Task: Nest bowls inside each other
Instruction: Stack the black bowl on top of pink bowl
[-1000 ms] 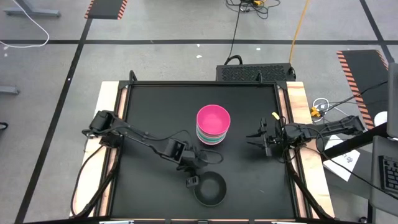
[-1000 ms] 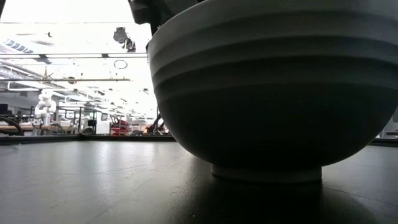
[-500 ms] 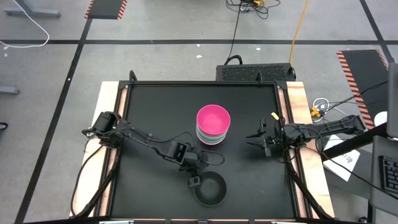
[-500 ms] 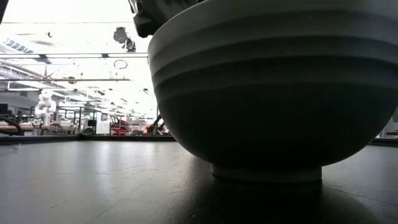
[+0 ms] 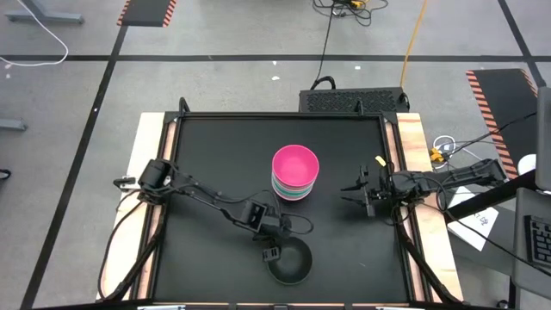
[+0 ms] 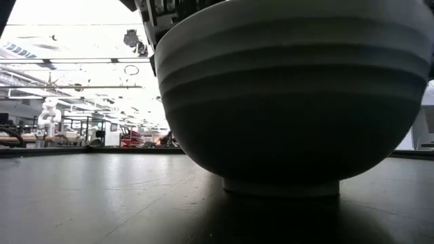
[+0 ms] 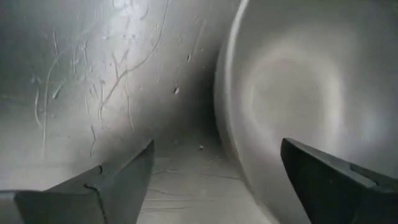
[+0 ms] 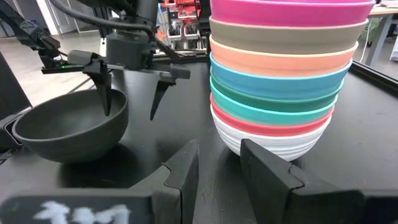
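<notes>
A black bowl (image 5: 291,265) stands on its foot near the table's front edge; it fills the low view (image 6: 285,102). A stack of several nested bowls (image 5: 295,172), magenta on top and white at the bottom (image 8: 286,74), stands at mid-table. My left gripper (image 5: 270,250) is open and points down over the black bowl's far rim. One finger (image 8: 106,93) is inside the bowl and the other (image 8: 158,93) outside. My right gripper (image 5: 349,195) is open and empty, to the right of the stack. My left gripper straddles the black bowl's far rim (image 7: 224,118) from above, one finger (image 7: 329,180) inside and one (image 7: 118,180) outside. A gap shows on both sides of the rim. I cannot tell whether either finger touches the bowl.
The black table top (image 5: 207,155) lies bare on the left and at the back. Raised wooden edges (image 5: 151,172) run along both sides. A black box (image 5: 353,100) sits behind the far edge.
My left gripper has moved toward the table's right and near edges and down, over the black bowl's far rim. The black bowl has shifted slightly on the table in the low view. My right gripper has kept still.
</notes>
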Robot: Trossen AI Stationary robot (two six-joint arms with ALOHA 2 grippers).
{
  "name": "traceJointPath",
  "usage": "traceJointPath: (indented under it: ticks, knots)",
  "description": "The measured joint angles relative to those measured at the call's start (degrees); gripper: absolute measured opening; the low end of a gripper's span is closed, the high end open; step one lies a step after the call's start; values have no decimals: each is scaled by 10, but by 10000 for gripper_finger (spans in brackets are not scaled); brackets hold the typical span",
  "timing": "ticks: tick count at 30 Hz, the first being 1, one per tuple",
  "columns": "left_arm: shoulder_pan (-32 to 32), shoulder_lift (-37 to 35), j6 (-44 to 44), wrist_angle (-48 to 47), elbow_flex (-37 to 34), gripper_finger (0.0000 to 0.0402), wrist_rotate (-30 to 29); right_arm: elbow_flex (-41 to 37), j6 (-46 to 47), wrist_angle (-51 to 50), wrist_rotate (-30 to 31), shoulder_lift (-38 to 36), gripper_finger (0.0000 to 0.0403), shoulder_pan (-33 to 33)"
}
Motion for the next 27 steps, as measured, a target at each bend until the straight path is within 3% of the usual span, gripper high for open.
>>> traceJointPath:
  ticks: [3,7,16,27]
  knots:
    - [0,-1,6,2,0,320,-4,0,0,0,0,0,112,0]
    - [0,-1,20,4,0,247,-3,0,0,0,0,0,112,0]
    - [0,-1,59,20,0,17,27,0,0,0,0,0,112,0]
    - [-2,-10,119,68,0,7,79,0,0,0,0,0,112,0]
